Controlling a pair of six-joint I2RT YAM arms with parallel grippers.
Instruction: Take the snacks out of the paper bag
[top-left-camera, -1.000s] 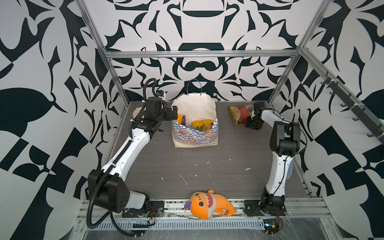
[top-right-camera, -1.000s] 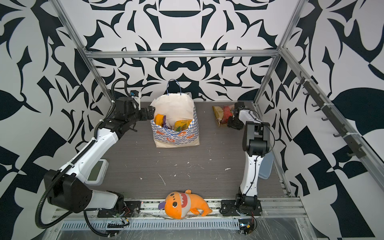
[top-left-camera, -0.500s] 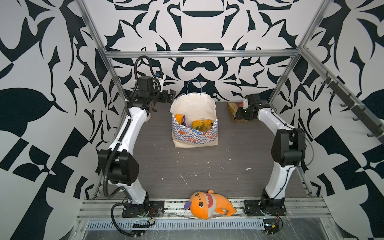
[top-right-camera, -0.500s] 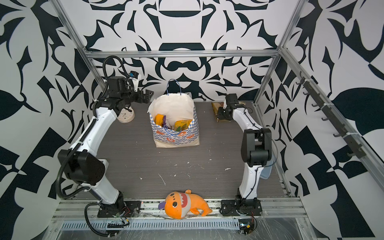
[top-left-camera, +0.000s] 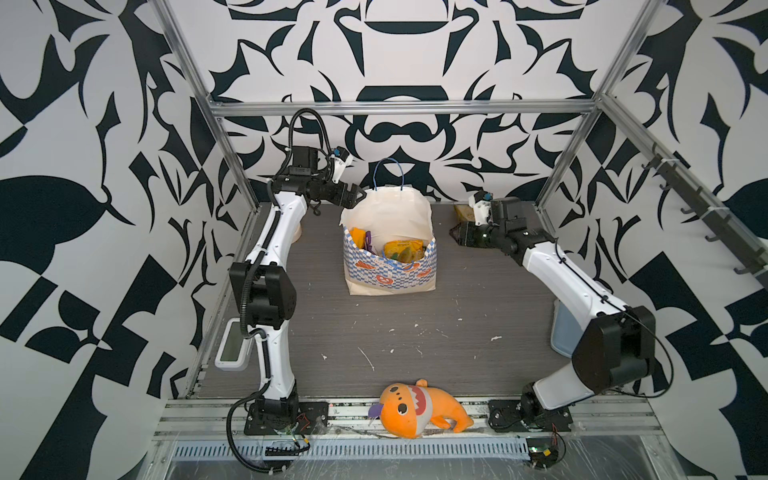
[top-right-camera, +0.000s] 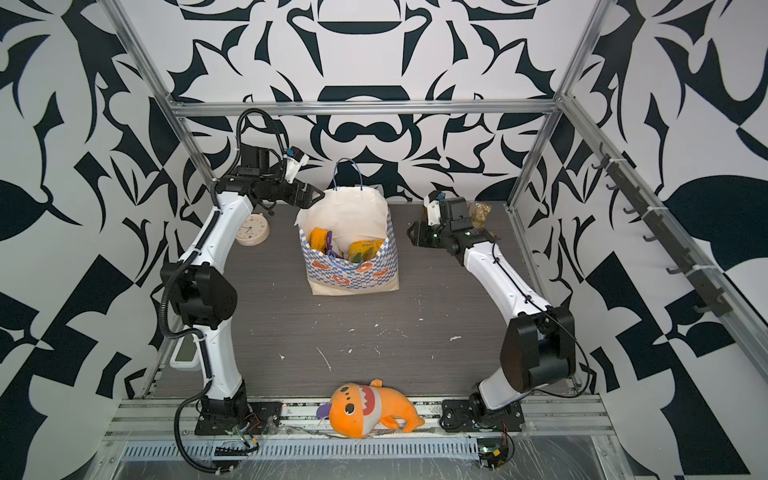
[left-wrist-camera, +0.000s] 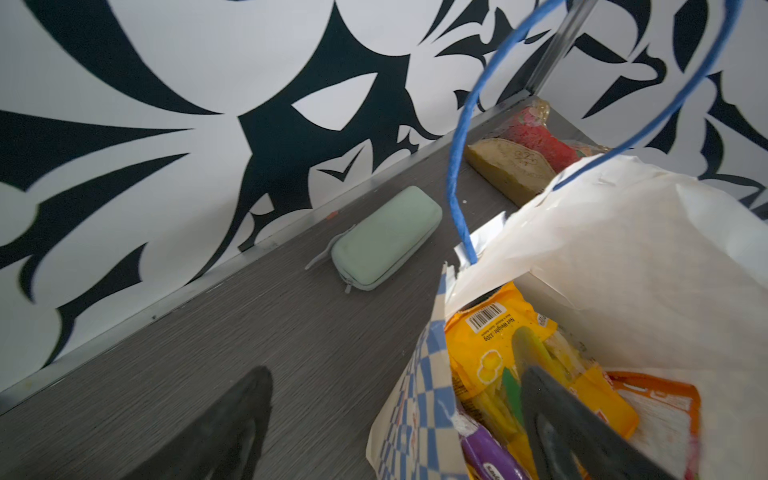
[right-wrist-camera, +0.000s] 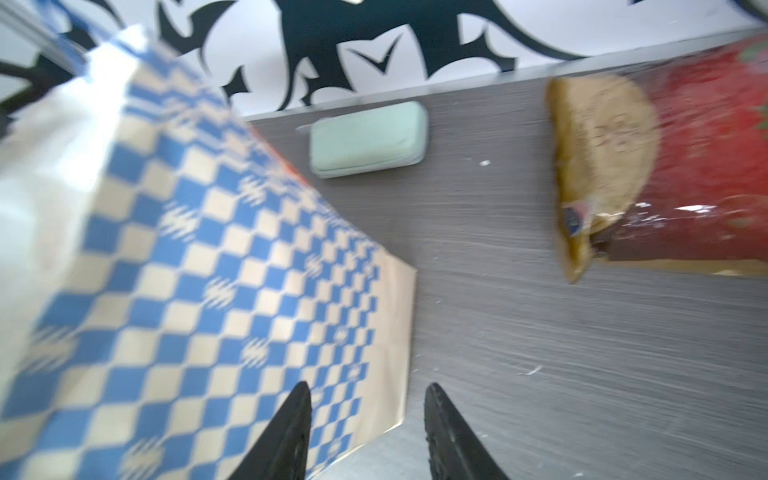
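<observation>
The left end effector (top-left-camera: 352, 195) has returned to the paper bag (top-left-camera: 390, 276), jaws wide and empty, straddling its rim above the snacks (top-left-camera: 401, 249). The right end effector (top-left-camera: 456, 237), half open and empty, has left the red packet (left-wrist-camera: 536, 137) on the surface (top-left-camera: 415, 340). Several snacks remain inside.

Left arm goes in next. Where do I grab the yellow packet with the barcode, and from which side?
Pinch the yellow packet by its barcode end, which stands uppermost against the bag wall. Come down through the open mouth, probably; the paper walls block every side. The left gripper hangs open at that rim.
</observation>
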